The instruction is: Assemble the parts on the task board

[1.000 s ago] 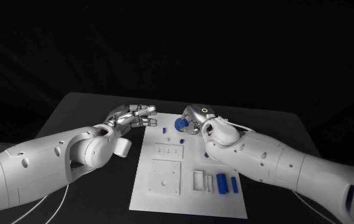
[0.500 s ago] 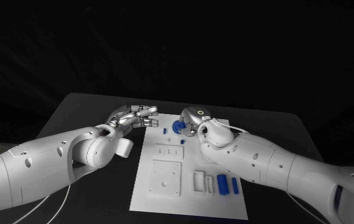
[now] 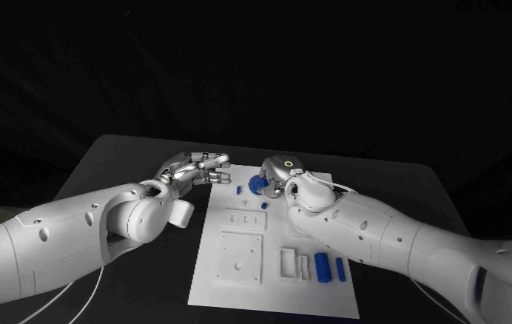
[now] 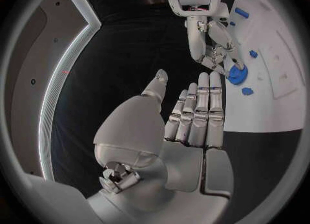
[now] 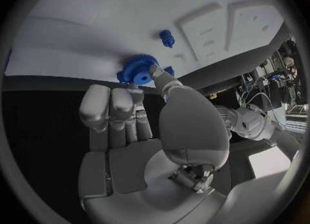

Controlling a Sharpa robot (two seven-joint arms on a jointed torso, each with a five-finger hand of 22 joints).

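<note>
Gear: I see a blue toothed gear (image 5: 137, 69) at the far edge of the white task board (image 3: 246, 279), near its middle; it also shows in the head view (image 3: 257, 183).
Right hand: my right hand (image 5: 139, 113) has its fingertips on the gear, thumb against one side and fingers against the other, so I read it as holding the gear.
Left hand: my left hand (image 3: 196, 169) sits just off the board's far left corner, fingers extended close together, holding nothing.
Small peg: a little blue peg (image 5: 167, 38) stands on the board just beside the gear.
Other parts: blue cylinders (image 3: 321, 265) lie at the board's near right, next to white slotted blocks (image 3: 289, 262).
</note>
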